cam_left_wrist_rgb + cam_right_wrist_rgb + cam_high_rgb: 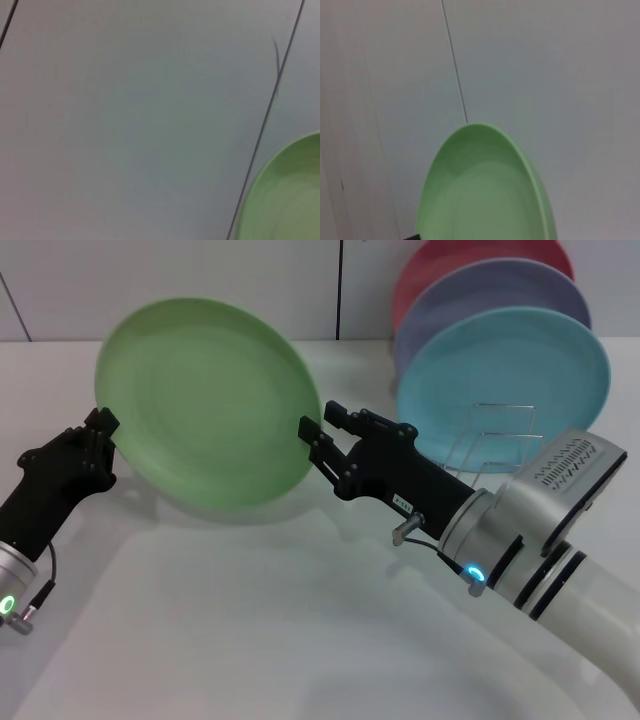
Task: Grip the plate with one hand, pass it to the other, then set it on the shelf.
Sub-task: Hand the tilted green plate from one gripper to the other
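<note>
The green plate (205, 403) is held tilted above the counter (250, 620), clamped at one rim edge by the left tool (103, 435), with the right tool (322, 435) part open at the opposite edge; a drop is risked if the left is released before the right's hold is firm.

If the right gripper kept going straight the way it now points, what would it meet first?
The green plate: the right gripper points toward the robot's left and is already at its rim, where the fingers appear to straddle the edge. The left gripper is at the opposite rim.
</note>
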